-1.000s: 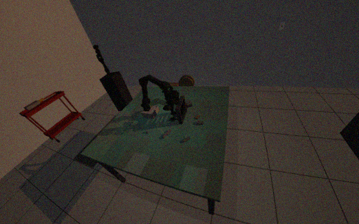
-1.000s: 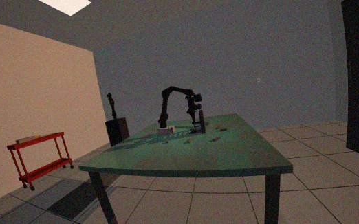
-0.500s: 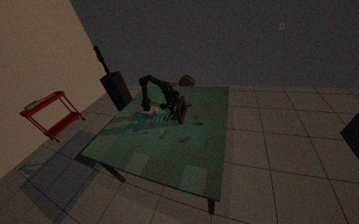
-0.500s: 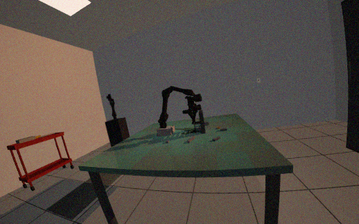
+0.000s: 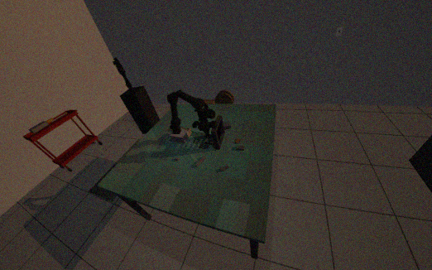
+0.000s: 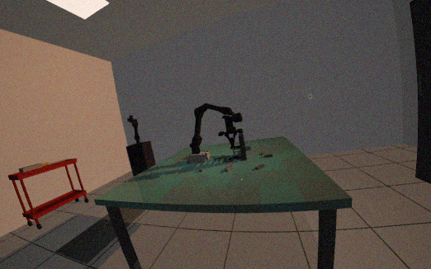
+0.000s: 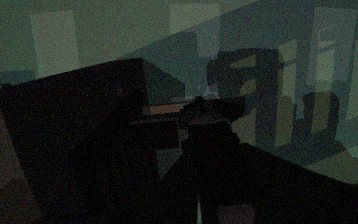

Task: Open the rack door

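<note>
The dark rack point(image 5: 215, 132) point(image 6: 242, 145) stands upright on the green table point(image 5: 151, 174) point(image 6: 224, 195). In the wrist view a large dark panel point(image 7: 75, 125), which looks like part of the rack, fills the left side. My gripper point(image 7: 216, 153) point(image 6: 234, 145) is beside the rack, on the side of the arm's base, and points down. It is shut on the door's handle, which is dark and mostly hidden between and behind the fingers. The handle's exact turn and the door's opening angle cannot be told from these dark views.
A pale box point(image 5: 180, 136) point(image 6: 199, 157) is at the arm's base. An orange piece point(image 5: 237, 141) point(image 6: 262, 153) and a dark block point(image 5: 238, 148) point(image 6: 268, 155) lie beyond the rack. A reddish bar point(image 5: 200, 161) point(image 6: 229, 167) and a darker bar point(image 5: 223, 169) point(image 6: 259, 167) lie nearer the cameras.
</note>
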